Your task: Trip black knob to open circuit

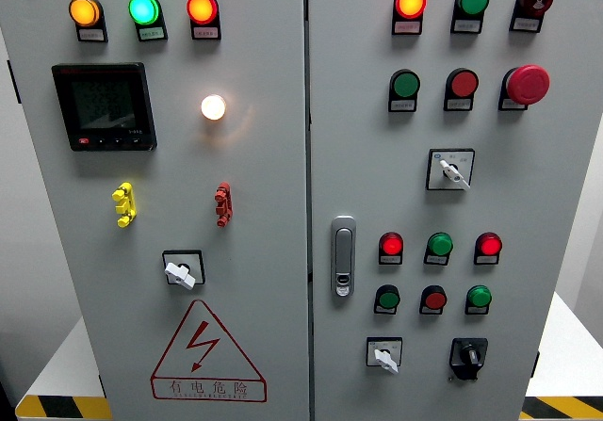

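The black knob (467,354) sits low on the right door of the grey cabinet (283,204), right of a white rotary selector (384,355). Its pointer stands roughly upright on a small black base. Neither of my hands shows in the head view, and nothing touches the knob.
Above the knob are rows of red and green lamps and buttons (438,245), another white selector (452,170) and a red mushroom stop button (527,84). A chrome door latch (343,256) is at the door seam. The left door carries lit lamps, a meter (104,106) and a hazard triangle (207,353).
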